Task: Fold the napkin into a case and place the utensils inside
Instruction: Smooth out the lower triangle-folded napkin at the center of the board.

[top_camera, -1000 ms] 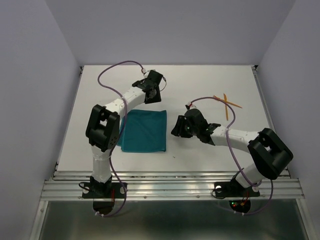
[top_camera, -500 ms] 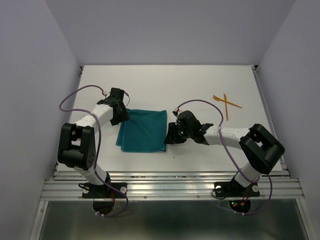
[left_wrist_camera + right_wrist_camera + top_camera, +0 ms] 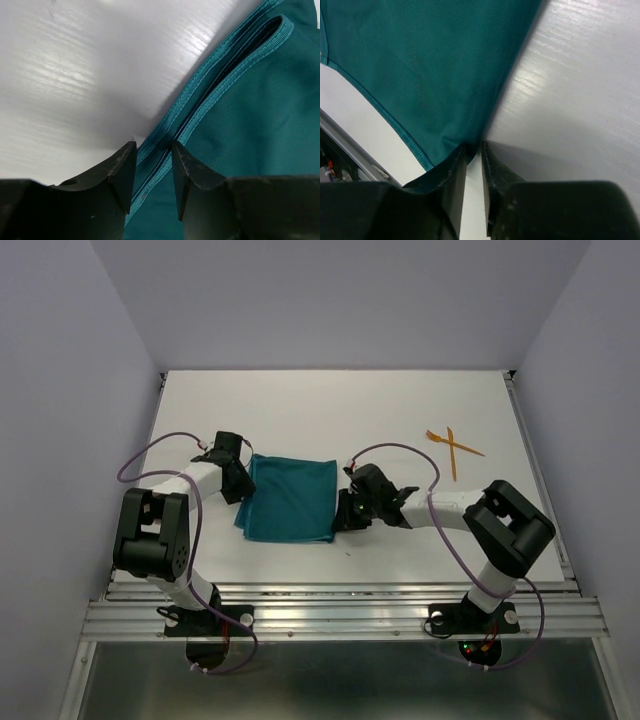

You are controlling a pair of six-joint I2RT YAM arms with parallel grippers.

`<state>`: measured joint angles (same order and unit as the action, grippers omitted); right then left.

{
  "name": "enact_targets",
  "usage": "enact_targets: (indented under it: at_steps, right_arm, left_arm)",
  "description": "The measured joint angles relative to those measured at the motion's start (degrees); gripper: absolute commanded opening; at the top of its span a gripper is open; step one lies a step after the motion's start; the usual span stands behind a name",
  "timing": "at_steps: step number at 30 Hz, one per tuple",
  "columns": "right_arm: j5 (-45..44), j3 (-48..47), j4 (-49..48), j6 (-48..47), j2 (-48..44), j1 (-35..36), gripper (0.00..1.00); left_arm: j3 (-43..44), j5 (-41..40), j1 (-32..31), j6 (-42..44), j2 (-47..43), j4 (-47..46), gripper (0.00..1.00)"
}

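The teal napkin (image 3: pixel 292 500) lies folded flat on the white table (image 3: pixel 400 410), its layered hemmed edges showing in the left wrist view (image 3: pixel 250 125). My left gripper (image 3: pixel 243 483) is low at its left edge, open, the jaws (image 3: pixel 153 146) astride the hems. My right gripper (image 3: pixel 338 518) is at the napkin's near right corner. Its jaws (image 3: pixel 474 145) stand only narrowly open, with the cloth (image 3: pixel 420 60) corner at the tips and white table showing between them. The two orange utensils (image 3: pixel 452 448) lie crossed at the far right, apart from both grippers.
A metal rail (image 3: pixel 340 615) runs along the near table edge, where the arm bases are bolted. Grey walls close in the left, right and back sides. Purple cables loop over both arms.
The left arm swung from beyond the napkin down to its left edge. The right gripper moved left to the napkin's near right corner and its jaws narrowed.
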<state>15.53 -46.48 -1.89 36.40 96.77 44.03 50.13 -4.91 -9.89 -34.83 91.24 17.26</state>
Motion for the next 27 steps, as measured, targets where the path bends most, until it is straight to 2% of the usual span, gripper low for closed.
enact_targets:
  at_steps: [8,13,19,22,27]
  right_arm:
    - [-3.2,-1.3,0.3,0.3,0.2,-0.7,0.21]
    - [-5.7,-2.4,1.2,-0.8,0.2,-4.7,0.22]
    - [-8.9,-4.1,4.6,-3.9,0.2,-11.1,0.37]
    - [-10.5,-5.7,6.9,-5.7,0.2,-12.1,0.49]
    - [-11.2,-8.9,9.7,-7.8,-0.6,-12.1,0.51]
  left_arm:
    - [-3.1,5.8,0.2,-1.2,-1.2,-6.5,0.41]
    - [-5.5,9.2,-0.1,-2.5,-2.7,-9.3,0.42]
    - [-6.7,10.9,-1.0,-3.0,-5.0,-6.8,0.45]
    - [-6.1,10.2,-1.0,-2.8,-7.1,-3.1,0.46]
    - [-0.7,9.2,0.2,-1.6,-8.1,0.3,0.41]
